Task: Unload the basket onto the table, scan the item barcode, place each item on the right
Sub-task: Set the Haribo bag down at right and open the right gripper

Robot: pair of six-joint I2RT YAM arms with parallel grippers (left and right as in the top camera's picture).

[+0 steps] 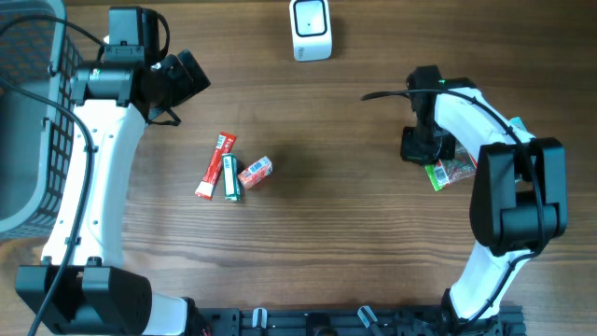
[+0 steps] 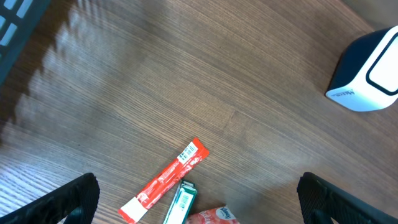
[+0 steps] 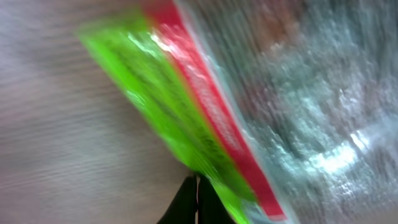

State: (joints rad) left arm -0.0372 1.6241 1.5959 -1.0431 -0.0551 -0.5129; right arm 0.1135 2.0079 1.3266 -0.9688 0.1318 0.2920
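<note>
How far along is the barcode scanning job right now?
Done: the right gripper is shut at the edge of the green-and-red packet. In hand: nothing yet; that packet is well apart from the scanner. Left: gripping it and carrying it to the scanner. Three small packs lie untouched, and the left gripper hangs open and empty.

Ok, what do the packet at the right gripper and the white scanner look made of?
Packet: thin clear plastic film, glossy, judging by the crinkled glare, with a green and red printed edge. Scanner: probably hard moulded plastic, with a smooth white-and-dark shell, rounded corners and a soft sheen.
</note>
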